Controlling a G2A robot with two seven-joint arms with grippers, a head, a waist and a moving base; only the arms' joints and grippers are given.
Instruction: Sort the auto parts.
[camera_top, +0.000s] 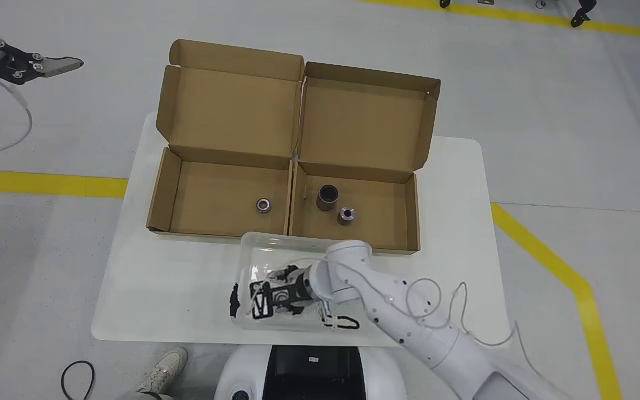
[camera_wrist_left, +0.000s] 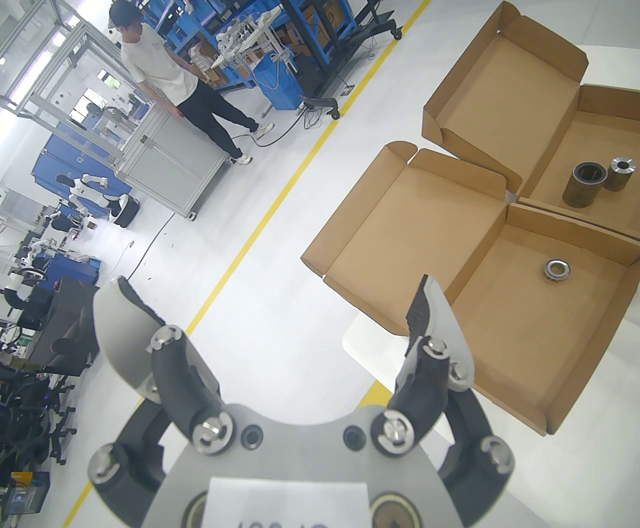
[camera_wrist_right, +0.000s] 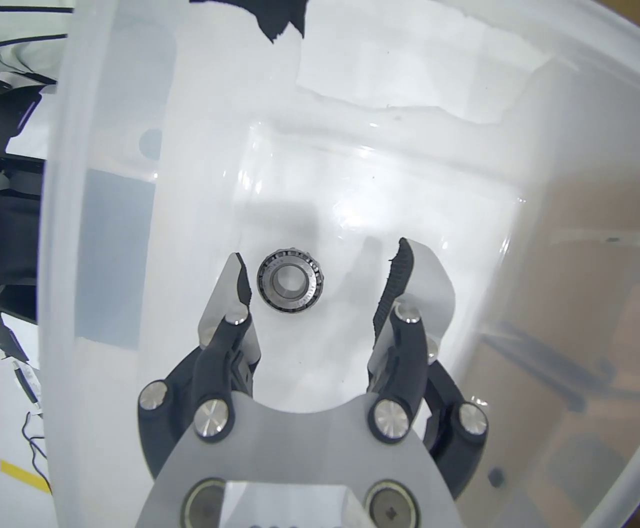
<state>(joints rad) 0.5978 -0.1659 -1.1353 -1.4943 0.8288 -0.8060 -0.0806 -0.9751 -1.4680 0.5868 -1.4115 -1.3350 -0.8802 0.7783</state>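
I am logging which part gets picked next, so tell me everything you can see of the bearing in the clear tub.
The bearing is a small silvery-grey metal ring: a smooth inner sleeve around an open bore, and a ribbed outer band. It lies flat, bore up, on the floor of the clear tub. It sits between the open fingers of the right gripper, close to one pad, a thin gap seeming to remain.

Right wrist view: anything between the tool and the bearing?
Nothing: in the right wrist view the bearing lies between the fingers of the open right tool, with only bare clear bin floor around it.
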